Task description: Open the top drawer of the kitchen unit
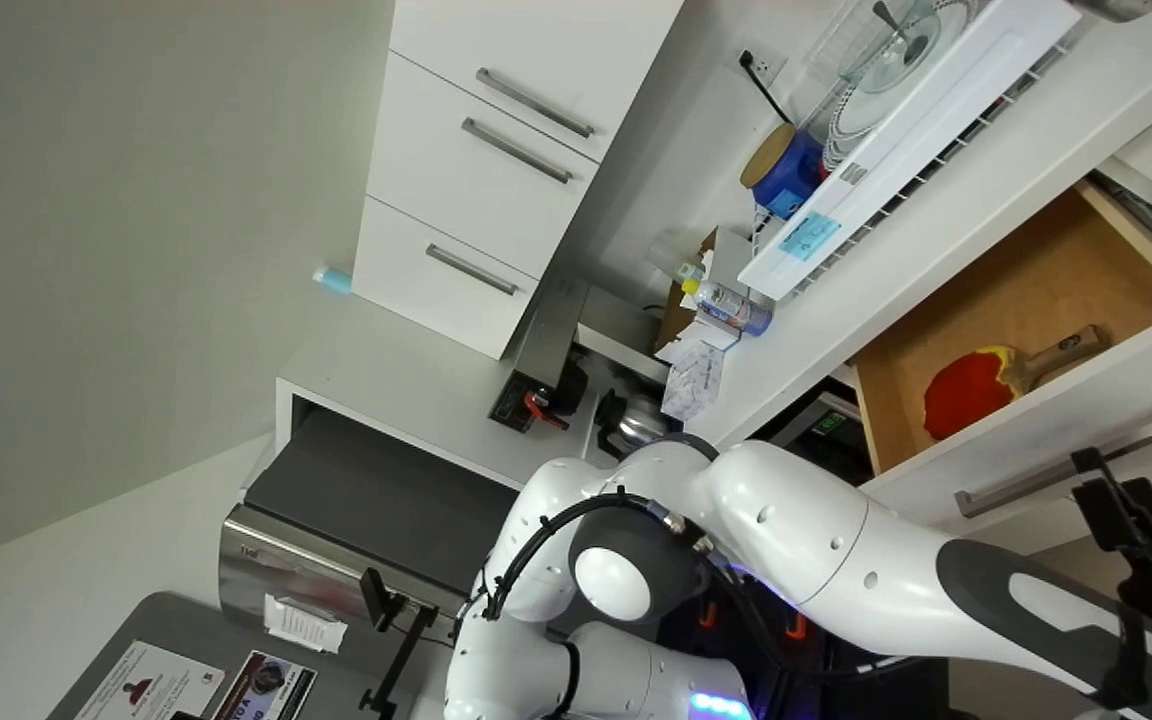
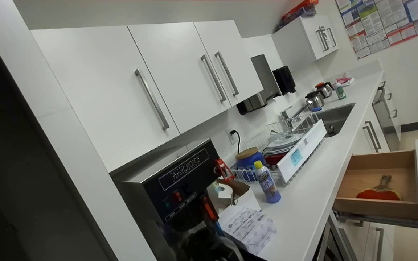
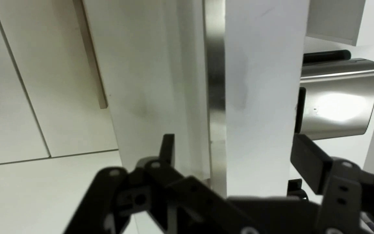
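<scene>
The gripper (image 3: 235,143) is spread wide and holds nothing, the bar handle (image 3: 217,81) showing between its jaws in the wrist view. That handle fronts the top drawer (image 1: 1036,430), standing open from the kitchen unit (image 2: 354,241) with a red-and-yellow object (image 1: 971,390) inside. Above, the counter (image 2: 310,181) carries a yellow-capped bottle (image 2: 268,183) and a dish rack (image 2: 301,154).
</scene>
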You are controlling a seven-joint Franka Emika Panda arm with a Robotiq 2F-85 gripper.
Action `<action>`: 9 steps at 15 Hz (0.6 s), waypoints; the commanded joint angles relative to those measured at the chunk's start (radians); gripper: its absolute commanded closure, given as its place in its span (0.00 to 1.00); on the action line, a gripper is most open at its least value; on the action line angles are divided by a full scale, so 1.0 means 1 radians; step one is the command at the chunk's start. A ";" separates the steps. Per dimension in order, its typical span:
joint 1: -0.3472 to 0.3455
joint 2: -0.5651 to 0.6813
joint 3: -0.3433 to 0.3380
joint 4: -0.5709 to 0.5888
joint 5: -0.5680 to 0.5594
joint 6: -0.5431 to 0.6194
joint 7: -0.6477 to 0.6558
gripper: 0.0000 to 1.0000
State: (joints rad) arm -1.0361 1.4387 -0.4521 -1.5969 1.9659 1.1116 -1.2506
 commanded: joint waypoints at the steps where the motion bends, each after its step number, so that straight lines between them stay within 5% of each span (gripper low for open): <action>1: -0.003 -0.123 -0.015 -0.122 -0.095 -0.038 0.017 0.00; 9: 0.096 -0.518 -0.133 -0.490 -0.182 0.078 -0.039 0.00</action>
State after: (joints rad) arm -1.0082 1.1115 -0.5405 -1.8954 1.8126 1.1006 -1.2566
